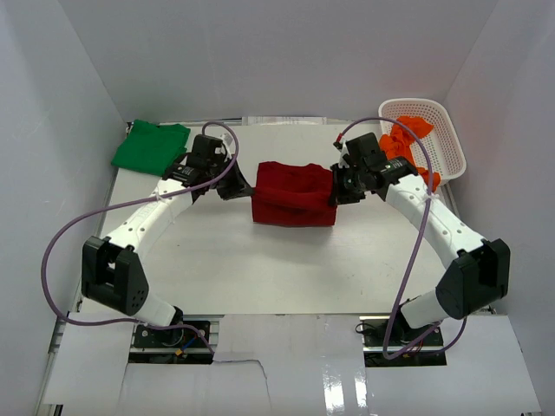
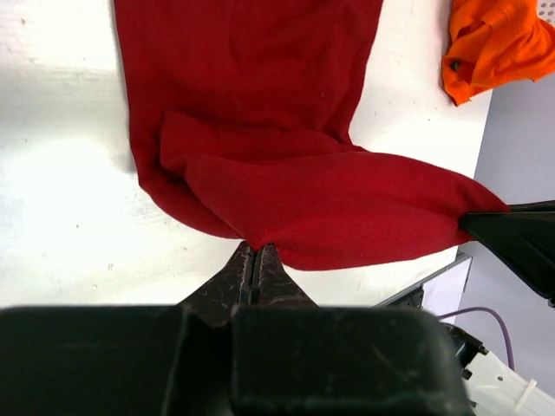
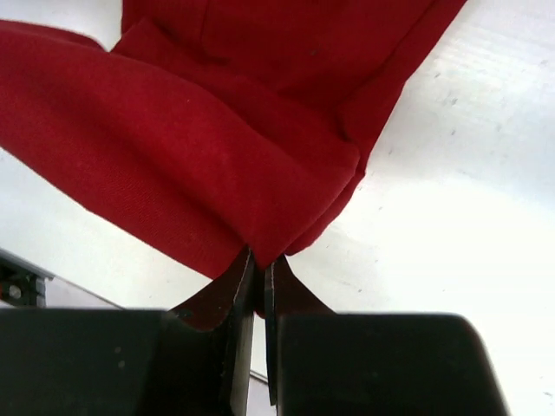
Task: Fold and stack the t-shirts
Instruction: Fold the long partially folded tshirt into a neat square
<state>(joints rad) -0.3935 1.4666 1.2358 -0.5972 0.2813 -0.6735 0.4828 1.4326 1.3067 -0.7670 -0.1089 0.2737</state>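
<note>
While both pairs of jaws are pinched nearly closed, we see the left gripper (image 2: pixel 257 249) clamping one edge of the dark red t-shirt (image 2: pixel 260 130) and the right gripper (image 3: pixel 257 257) clamping the opposite edge, with the cloth spanning mid-table (image 1: pixel 286 269) between them. Far left lies the green t-shirt (image 1: pixel 149 147), seen only from above. Far right, the orange t-shirt (image 1: pixel 408 139) spills over the white basket (image 1: pixel 451 143).

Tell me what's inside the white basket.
A crumpled orange t-shirt fills the basket, part of it hanging over the near rim. Anything beneath it is hidden by the cloth.
</note>
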